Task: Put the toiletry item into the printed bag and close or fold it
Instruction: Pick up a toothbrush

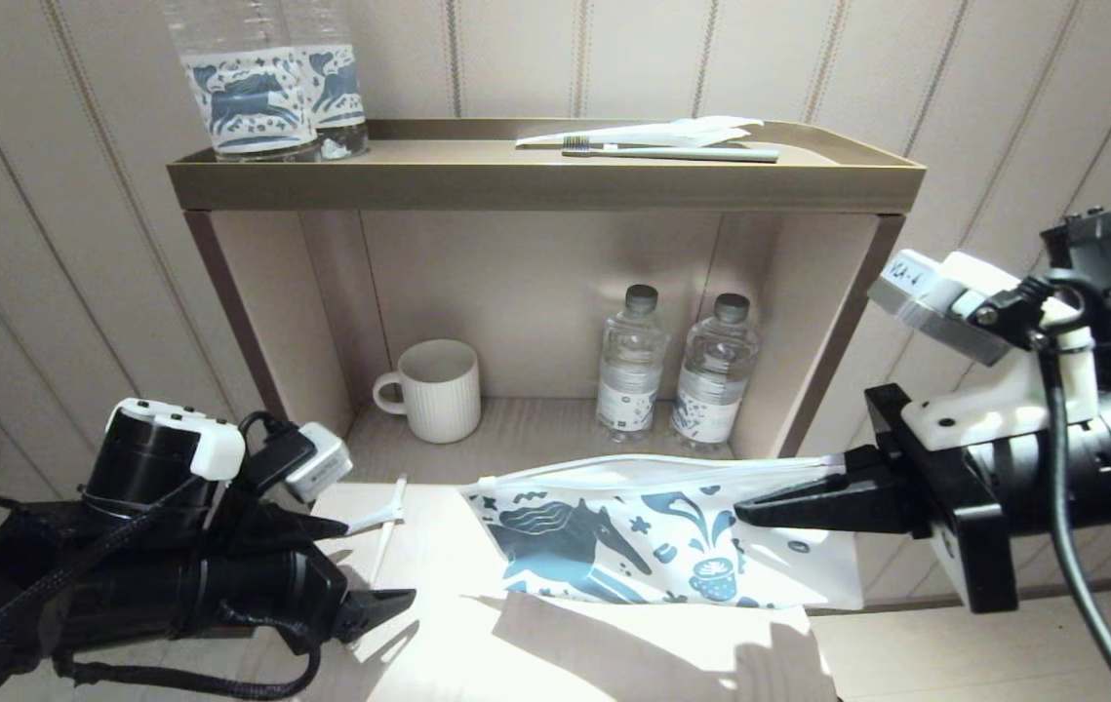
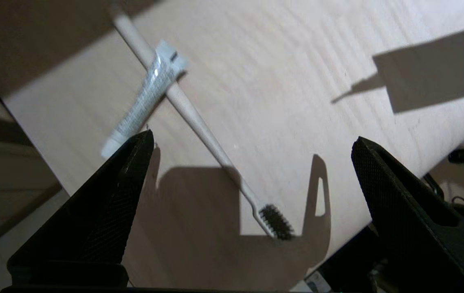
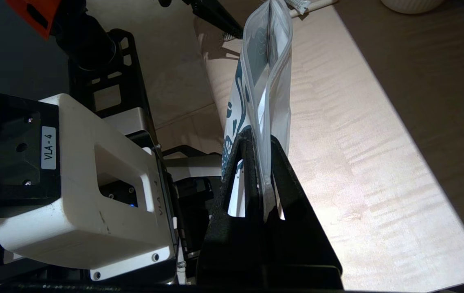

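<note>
- Near the worktop's left edge, by the front, I have the left gripper [image 1: 375, 609] hanging low with its fingers spread wide and nothing between them.
- Under it the white toothbrush [image 2: 199, 122] lies flat on the wood, and the small white tube [image 2: 144, 99] rests across its handle, touching it at an angle.
- In the left wrist view the dark bristle head [image 2: 276, 221] sits between my two fingertips, nearer the front edge, while the handle runs away from the gripper toward the back of the worktop.
- That long axis is what I judge the pick turns on: the handle runs roughly along my reach and not across the gap, so I would expect to rotate the wrist or come down farther up the handle before closing.
- The tube lies just beside one fingertip [image 2: 136, 148], so a careless descent could knock it.
- Toward the right edge, my right gripper [image 1: 760, 507] pinches one end of the printed bag [image 1: 614, 541] and holds it up off the worktop, its long side level.
- The right wrist view shows the bag's mouth [image 3: 270, 44] gaping slightly along its upper edge.
- My left arm is clearly the nearer one to the toothbrush; the bag hangs well apart from it, to its right.
</note>
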{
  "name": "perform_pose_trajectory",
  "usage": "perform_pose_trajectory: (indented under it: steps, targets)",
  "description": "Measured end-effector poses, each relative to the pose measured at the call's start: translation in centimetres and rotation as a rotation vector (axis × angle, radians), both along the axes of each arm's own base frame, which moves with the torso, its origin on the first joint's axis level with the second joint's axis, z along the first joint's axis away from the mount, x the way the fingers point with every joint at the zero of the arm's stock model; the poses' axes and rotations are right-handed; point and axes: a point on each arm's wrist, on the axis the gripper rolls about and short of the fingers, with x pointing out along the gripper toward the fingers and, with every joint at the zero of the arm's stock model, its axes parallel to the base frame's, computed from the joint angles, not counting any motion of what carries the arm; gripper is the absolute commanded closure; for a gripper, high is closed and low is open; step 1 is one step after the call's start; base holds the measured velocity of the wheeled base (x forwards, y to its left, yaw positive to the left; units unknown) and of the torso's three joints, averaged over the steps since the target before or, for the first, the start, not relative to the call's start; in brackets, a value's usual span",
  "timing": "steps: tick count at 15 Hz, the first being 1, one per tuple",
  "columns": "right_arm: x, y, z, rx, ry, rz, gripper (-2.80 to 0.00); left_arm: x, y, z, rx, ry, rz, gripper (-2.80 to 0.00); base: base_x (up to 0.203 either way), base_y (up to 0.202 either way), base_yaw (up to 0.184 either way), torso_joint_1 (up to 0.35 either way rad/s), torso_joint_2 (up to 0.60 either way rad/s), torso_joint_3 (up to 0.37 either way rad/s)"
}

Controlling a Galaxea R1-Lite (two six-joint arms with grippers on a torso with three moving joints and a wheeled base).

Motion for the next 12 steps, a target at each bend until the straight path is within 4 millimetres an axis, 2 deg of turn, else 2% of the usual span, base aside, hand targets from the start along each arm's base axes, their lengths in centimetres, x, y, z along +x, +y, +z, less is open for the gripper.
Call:
perform_pose_trajectory:
  steps: [3, 12]
  targets:
    - [0.1, 0.1, -0.2, -0.004, 0.007, 0.0, 0.0, 1.0, -0.4, 0.2, 0.007, -0.024, -0.013, -2.8, 0.0, 0.0, 0.0, 0.0, 0.0, 0.0]
    - [0.2, 0.2, -0.1, 0.001, 0.023, -0.006, 0.0, 6.0, 1.2, -2.2, 0.078, -0.077, -0.014, -2.8, 0.0, 0.0, 0.0, 0.0, 0.0, 0.0]
